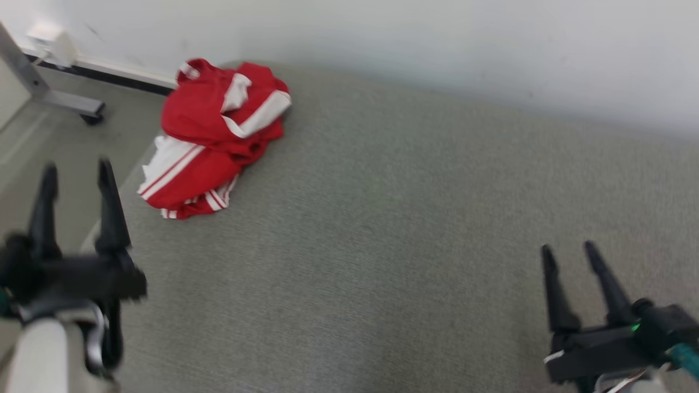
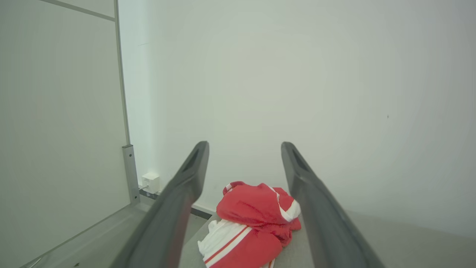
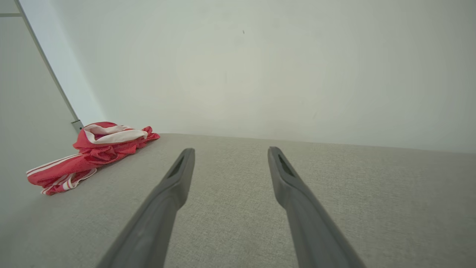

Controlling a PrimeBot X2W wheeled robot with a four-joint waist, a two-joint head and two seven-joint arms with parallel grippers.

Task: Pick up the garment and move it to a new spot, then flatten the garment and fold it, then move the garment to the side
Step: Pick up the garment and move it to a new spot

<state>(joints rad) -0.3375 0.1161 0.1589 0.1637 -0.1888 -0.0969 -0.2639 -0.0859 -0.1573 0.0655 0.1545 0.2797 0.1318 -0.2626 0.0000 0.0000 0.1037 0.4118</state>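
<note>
The crumpled red garment (image 1: 213, 139) with white stripes lay in a heap at the far left corner of the grey fabric-covered bench (image 1: 409, 218), close to the white wall (image 1: 437, 43). The left pincer (image 1: 76, 166) hovered at the bench's left edge, near the garment but apart from it, its fingers spread wide and holding nothing. The right pincer (image 1: 568, 248) hung over the near right part of the bench, well apart from the garment, likewise spread wide and empty.

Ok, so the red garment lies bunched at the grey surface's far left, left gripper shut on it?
No: the left gripper is open and clear of the garment, as the left wrist view shows. The garment is bunched at the far left of the grey surface.
</note>
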